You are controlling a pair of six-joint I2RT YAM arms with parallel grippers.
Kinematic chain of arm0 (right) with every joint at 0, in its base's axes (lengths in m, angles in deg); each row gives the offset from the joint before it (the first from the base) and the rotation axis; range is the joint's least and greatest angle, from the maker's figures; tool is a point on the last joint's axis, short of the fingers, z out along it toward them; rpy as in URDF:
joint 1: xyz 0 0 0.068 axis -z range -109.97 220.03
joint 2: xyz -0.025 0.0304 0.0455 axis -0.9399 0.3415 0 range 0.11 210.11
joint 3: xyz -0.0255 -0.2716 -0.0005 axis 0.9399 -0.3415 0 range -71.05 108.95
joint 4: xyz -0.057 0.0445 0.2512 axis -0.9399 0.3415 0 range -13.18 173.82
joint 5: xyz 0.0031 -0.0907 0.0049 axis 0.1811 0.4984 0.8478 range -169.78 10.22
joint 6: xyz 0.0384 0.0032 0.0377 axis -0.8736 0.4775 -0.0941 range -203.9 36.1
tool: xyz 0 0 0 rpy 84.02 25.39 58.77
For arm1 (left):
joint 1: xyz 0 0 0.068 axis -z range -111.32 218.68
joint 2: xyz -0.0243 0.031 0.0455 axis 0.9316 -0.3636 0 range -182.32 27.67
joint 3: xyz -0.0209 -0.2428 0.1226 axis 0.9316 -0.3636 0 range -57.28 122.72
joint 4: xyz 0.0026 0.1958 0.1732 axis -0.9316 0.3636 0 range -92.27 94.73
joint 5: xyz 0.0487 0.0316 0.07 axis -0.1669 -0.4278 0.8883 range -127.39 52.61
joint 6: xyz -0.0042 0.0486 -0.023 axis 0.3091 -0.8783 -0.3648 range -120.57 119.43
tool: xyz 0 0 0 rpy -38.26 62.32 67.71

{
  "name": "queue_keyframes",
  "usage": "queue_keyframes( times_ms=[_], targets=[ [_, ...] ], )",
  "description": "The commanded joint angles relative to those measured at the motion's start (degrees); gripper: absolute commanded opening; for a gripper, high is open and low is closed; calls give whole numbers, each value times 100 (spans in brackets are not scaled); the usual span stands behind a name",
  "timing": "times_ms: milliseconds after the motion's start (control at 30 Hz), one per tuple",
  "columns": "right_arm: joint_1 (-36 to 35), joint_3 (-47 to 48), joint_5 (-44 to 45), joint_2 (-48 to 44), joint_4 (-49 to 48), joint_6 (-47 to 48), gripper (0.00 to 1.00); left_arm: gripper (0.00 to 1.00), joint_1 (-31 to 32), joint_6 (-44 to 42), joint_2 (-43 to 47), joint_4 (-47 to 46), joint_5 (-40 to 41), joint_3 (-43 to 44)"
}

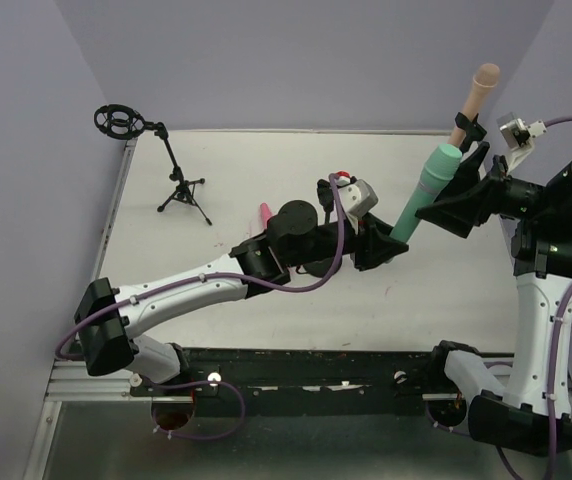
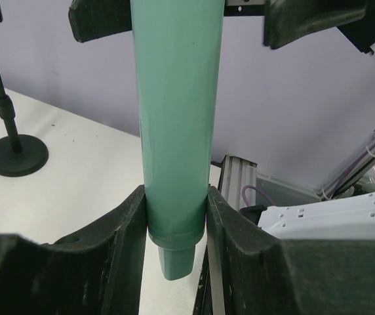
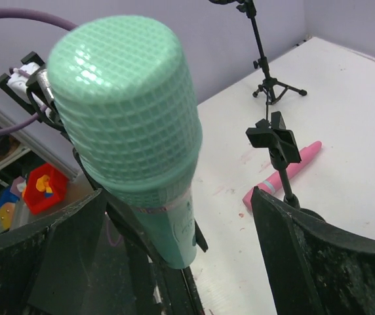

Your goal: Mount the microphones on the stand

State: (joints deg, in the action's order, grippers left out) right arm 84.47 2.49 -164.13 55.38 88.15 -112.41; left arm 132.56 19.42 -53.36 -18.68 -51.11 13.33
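My left gripper (image 1: 394, 243) is shut on the lower end of the teal-green microphone (image 1: 426, 195) and holds it tilted up to the right, above the table. In the left wrist view the fingers (image 2: 125, 230) clamp its body (image 2: 177, 118). My right gripper (image 1: 466, 172) is open, with its fingers on either side of the mesh head (image 3: 125, 98). The peach microphone (image 1: 474, 95) sits in a clip at the back right. The pink microphone (image 1: 264, 212) lies on the table, also seen in the right wrist view (image 3: 286, 174).
A tripod stand with a round shock mount (image 1: 119, 121) stands at the back left. A round-base stand with an empty clip (image 3: 276, 140) stands beside the pink microphone. Another round stand base (image 2: 17, 157) shows in the left wrist view. Purple walls close the table in.
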Motion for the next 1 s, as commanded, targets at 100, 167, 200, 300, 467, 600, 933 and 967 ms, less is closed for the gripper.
queue_keyframes(
  times_ms=[100, 167, 200, 300, 467, 600, 933, 967],
  targets=[
    [-90, -6, -143, 46, -790, -1077, 98, 0, 46, 146, -272, -425, -70, 304],
    [-125, -50, -134, 28, -878, -1174, 94, 0, 55, 155, -325, -416, -96, 348],
    [-151, -67, -116, 28, -913, -1218, 92, 0, 46, 163, -343, -416, -114, 374],
    [-213, -111, -98, 46, -1027, -1376, 84, 0, 46, 181, -387, -416, -131, 419],
    [-275, -199, -37, 72, -1352, -1648, 61, 0, 55, 234, -422, -425, -175, 428],
    [-292, -226, -11, 107, -1687, -1965, 33, 0, 55, 277, -413, -399, -184, 410],
    [-284, -7, -46, 335, -1461, -1335, 20, 94, -85, -90, 701, 22, -78, -257],
    [-292, 107, -28, 388, -1206, -976, 20, 99, -156, -205, 938, 162, -140, -371]
  ],
)
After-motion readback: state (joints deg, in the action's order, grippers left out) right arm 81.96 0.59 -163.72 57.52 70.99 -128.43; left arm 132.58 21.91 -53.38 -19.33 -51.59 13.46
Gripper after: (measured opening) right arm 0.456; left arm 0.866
